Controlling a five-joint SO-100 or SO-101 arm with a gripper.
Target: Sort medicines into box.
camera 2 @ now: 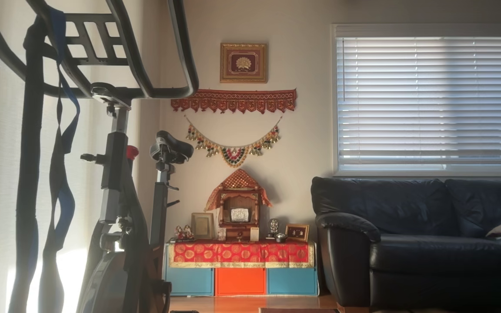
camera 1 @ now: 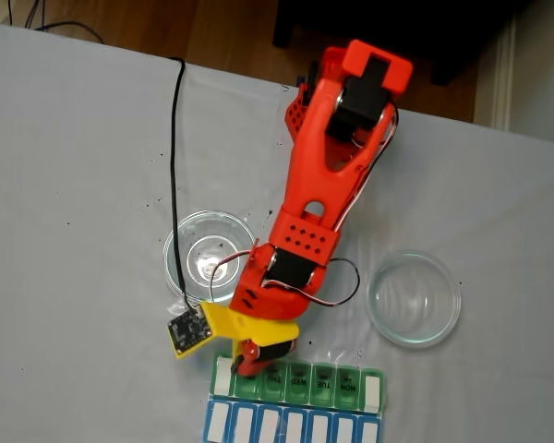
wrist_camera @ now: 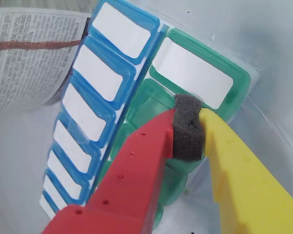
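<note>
The end effector (wrist_camera: pixel 189 127) is hovering over the green box (camera 1: pixel 295 380) at the worktop's near edge, fingers almost closed around only its grey foam pad (wrist_camera: pixel 188 129). I am guessing any glossy pills will be light, slippery, needing centred pinching.

On my table (camera 1: pixel 74 185): two round glass dishes, one (camera 1: pixel 209 256) at ten o'clock of my hand (camera 1: pixel 249 355), the other (camera 1: pixel 414 297) at two o'clock; one green pill row (camera 1: pixel 323 378); one blue row (camera 1: pixel 295 426). No pills countable.
</note>
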